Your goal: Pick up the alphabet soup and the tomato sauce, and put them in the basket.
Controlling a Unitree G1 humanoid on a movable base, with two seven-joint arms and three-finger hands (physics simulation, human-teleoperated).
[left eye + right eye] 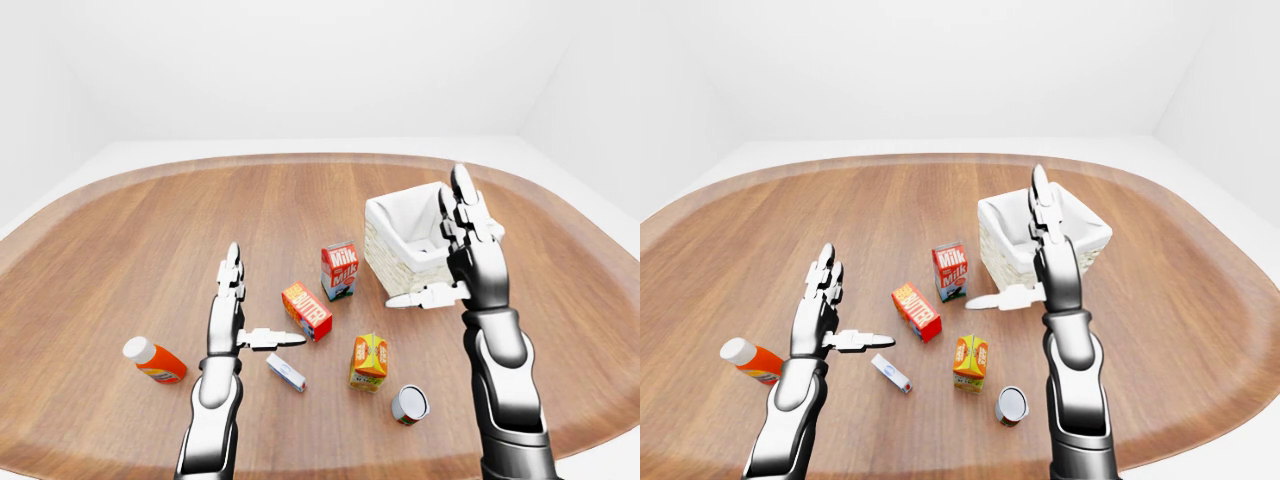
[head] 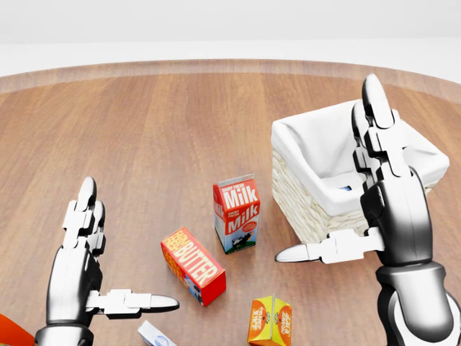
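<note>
Basket (image 2: 310, 209) partly behind right robot hand (image 2: 374, 209), its contents barely discernible.

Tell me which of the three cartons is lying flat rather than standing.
The butter box: it lies on its long side with the red label facing up. The milk carton and the orange juice carton both stand upright on the table.

A milk carton (image 2: 237, 213) is stood upright near the table's (image 1: 120, 230) middle, with a butter box (image 2: 193, 265) laid nearby. An orange juice carton (image 1: 369, 361), a small white-and-blue box (image 1: 286, 372) and an orange bottle (image 1: 154, 361) are set toward the near edge.
</note>
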